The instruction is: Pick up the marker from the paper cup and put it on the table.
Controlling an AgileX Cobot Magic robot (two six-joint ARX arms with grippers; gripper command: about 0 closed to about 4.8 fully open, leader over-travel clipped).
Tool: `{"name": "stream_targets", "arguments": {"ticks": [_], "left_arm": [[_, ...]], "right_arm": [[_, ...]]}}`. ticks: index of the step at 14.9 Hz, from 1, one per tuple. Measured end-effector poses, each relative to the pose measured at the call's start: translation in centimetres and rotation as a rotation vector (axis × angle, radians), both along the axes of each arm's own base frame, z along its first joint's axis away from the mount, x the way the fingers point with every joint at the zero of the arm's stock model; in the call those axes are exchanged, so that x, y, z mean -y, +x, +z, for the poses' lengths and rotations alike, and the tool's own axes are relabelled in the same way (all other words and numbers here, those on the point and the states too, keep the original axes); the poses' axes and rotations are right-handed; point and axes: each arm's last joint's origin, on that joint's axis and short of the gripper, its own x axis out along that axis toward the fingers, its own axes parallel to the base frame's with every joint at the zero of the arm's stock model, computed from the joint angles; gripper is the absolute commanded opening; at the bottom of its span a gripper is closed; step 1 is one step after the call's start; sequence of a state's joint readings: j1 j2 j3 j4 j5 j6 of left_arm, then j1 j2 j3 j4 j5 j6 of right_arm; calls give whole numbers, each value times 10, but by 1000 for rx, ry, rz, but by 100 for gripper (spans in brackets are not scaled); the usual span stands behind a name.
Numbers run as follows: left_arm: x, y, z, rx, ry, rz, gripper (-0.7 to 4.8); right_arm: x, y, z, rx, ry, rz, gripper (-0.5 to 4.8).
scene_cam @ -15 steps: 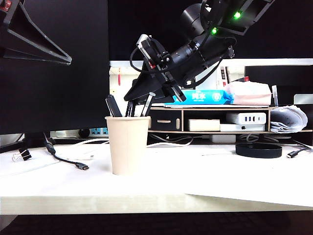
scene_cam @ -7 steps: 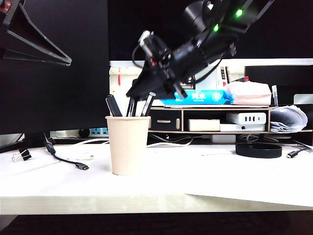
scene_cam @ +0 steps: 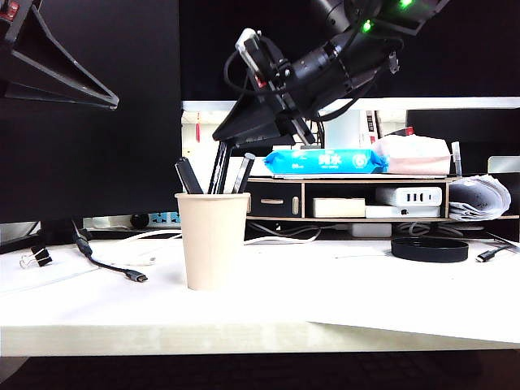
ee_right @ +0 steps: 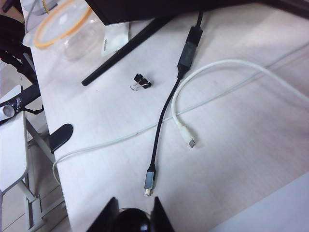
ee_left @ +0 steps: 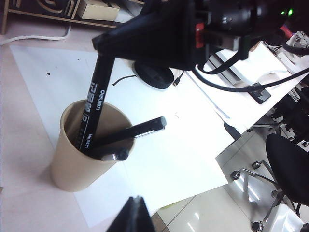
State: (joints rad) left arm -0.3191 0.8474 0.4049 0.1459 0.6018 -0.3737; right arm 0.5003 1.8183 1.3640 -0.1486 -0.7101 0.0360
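Right hand (scene_cam: 223,145) grips the marker (scene_cam: 218,172) above the paper cup (scene_cam: 212,240).
The marker's lower end sits inside the cup on the white surface (scene_cam: 341,292); the left hand (ee_left: 134,212), off to the left, is shut on nothing.

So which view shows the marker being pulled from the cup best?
The left wrist view: the marker shows its printed barrel from the right gripper into the paper cup. The exterior view shows only a dark sliver; the right wrist view only its rounded cap.
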Motion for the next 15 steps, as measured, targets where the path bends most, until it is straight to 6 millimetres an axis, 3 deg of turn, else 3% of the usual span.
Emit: {"name": "stream_targets", "arguments": {"ticks": [15], "left_arm": [[0, 0, 0, 0, 0, 0, -5]], "right_arm": [[6, -10, 33, 74, 11, 13, 48]]}}
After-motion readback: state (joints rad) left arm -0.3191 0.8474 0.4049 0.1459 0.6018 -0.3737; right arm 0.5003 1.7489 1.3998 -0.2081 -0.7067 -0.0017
